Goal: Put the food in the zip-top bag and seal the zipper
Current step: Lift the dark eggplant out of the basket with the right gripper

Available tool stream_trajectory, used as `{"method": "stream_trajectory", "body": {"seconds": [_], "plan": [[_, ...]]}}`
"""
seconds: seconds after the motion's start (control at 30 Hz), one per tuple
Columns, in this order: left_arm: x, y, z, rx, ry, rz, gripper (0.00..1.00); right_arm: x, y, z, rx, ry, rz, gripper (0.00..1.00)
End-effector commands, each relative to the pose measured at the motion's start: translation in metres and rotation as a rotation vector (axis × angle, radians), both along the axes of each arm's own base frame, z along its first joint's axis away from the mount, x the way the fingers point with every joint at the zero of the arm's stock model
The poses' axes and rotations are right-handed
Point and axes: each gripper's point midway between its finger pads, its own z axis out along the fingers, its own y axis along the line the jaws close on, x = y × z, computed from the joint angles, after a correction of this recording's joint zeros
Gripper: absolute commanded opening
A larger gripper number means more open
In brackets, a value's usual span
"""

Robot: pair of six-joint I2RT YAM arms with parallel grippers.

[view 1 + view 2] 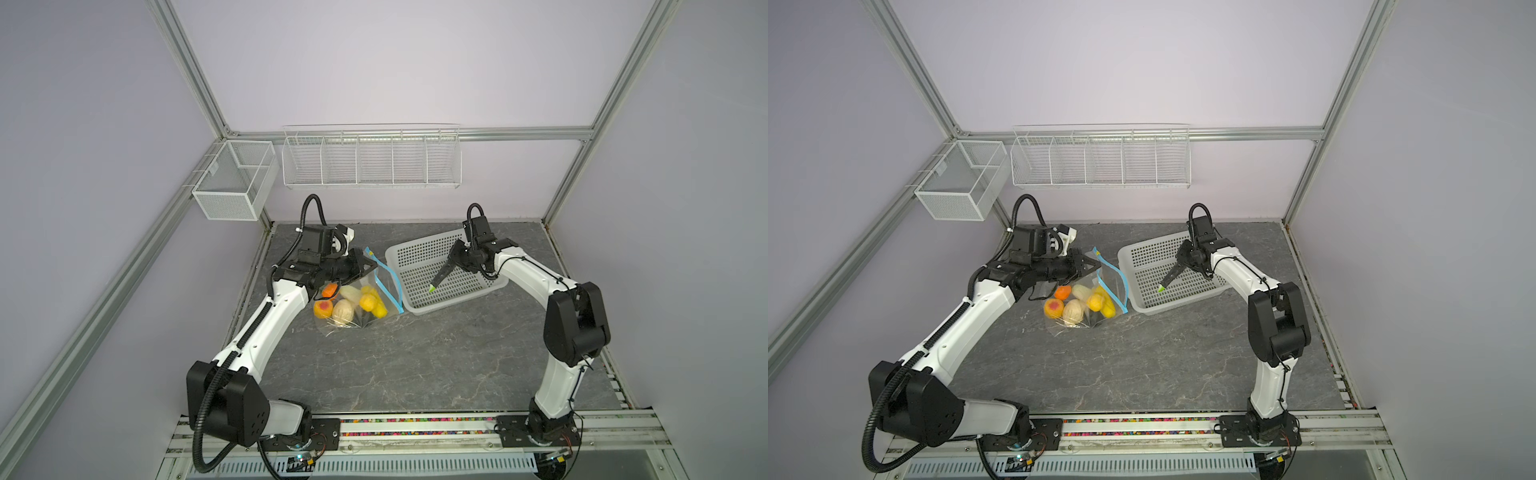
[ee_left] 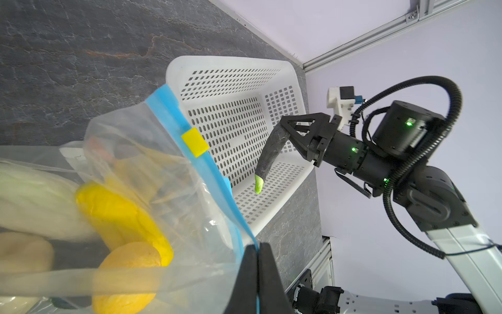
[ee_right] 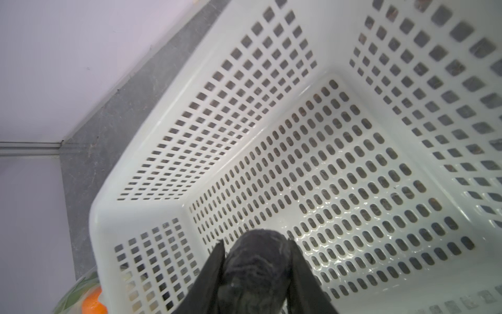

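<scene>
The clear zip-top bag (image 1: pixel 374 286) (image 1: pixel 1106 282) lies left of centre on the table, and my left gripper (image 1: pixel 368 266) (image 2: pixel 258 252) is shut on its mouth edge. The light-blue zipper (image 1: pixel 392 286) (image 2: pixel 168 108) carries a yellow slider (image 2: pixel 194 142). Inside the bag sits the food: orange (image 1: pixel 330 290), cream (image 1: pixel 343 312) and yellow (image 1: pixel 368 301) (image 2: pixel 122 214) pieces. My right gripper (image 1: pixel 453 259) (image 3: pixel 256 255) is shut on a dark piece with a green tip (image 1: pixel 441 275) (image 1: pixel 1169 277) (image 2: pixel 269 155), which hangs over the white basket.
The white perforated basket (image 1: pixel 409 253) (image 1: pixel 1142 257) (image 3: pixel 190 114) stands right beside the bag's mouth. A wire rack (image 1: pixel 371 160) hangs on the back wall and a mesh box (image 1: pixel 235 178) on the left wall. Aluminium frame posts border the table.
</scene>
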Motion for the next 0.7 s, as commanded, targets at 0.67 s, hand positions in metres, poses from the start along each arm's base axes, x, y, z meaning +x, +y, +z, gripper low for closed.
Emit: {"method": "stream_trajectory", "body": {"seconds": [0.67], "plan": [[0.007,0.001,0.014,-0.026,-0.043,0.023,0.00,-0.018,0.056,0.109,0.003,-0.400,0.034,0.25]]}}
